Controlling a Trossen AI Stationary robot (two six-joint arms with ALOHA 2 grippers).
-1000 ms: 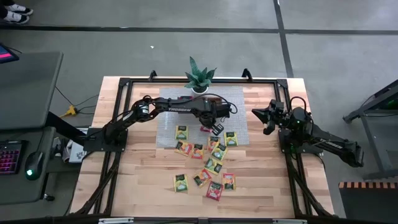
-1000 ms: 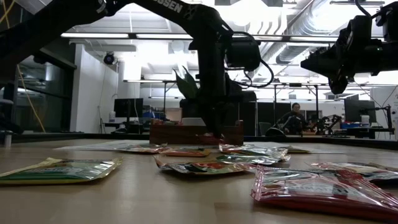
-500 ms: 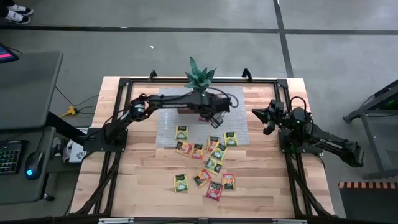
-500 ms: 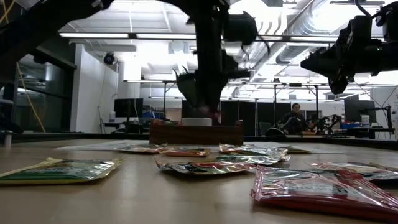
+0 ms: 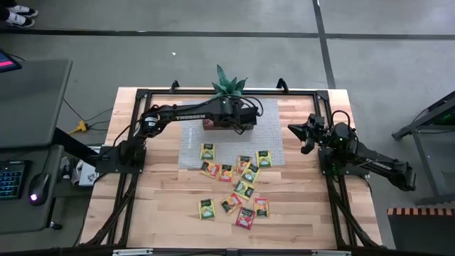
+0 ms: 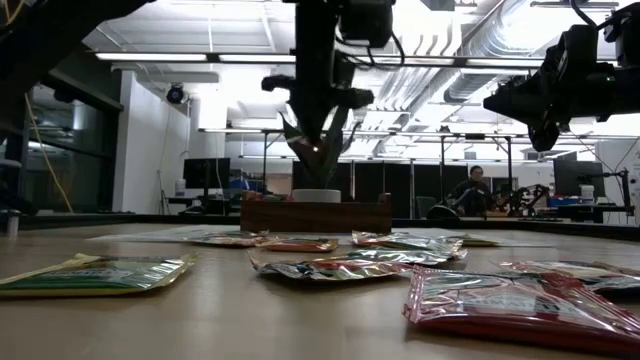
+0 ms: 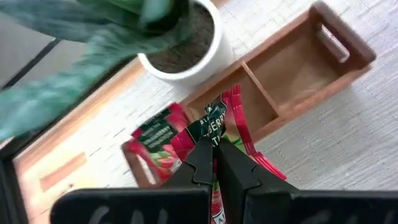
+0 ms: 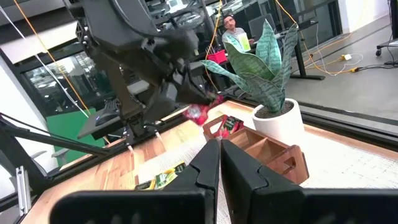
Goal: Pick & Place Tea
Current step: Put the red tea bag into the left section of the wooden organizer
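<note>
1. The wooden tray (image 7: 292,74) lies at the far side of the table (image 5: 306,206), on the grey mat (image 5: 274,135), with the potted plant (image 5: 229,85) just behind it. The left arm reaches out over it, so this reads as the placing step of the job.

2. The left gripper (image 7: 211,163) hangs above the tray, fingers clenched on a red tea packet (image 7: 219,127) that dangles from its tips over the divider beside the end compartment. Another red packet (image 7: 152,142) already lies in that end compartment.

3. The next move, by my reckoning: ease down until the packet is inside the walls, then let go. The hanging foil looks floppy, so a release from this height could leave it draped over the divider or on the rim.

4. The right gripper (image 8: 219,163) waits well apart, raised over the right edge of the table with its fingers pressed together on nothing.

5. The loose tea packets (image 5: 238,186) lie scattered across the middle and near part of the table, some on the mat, most on bare wood, all waiting their turn.

6. Hard to make out:
   - From above, the left arm covers most of the tray, so its compartments cannot be counted there.
   - In the low view the tray's front wall (image 6: 315,214) hides whatever is inside.
   - The wrist view shows one end of the tray partly hidden, and the packet probably hangs clear of the wood, though the gap cannot be judged.
</note>
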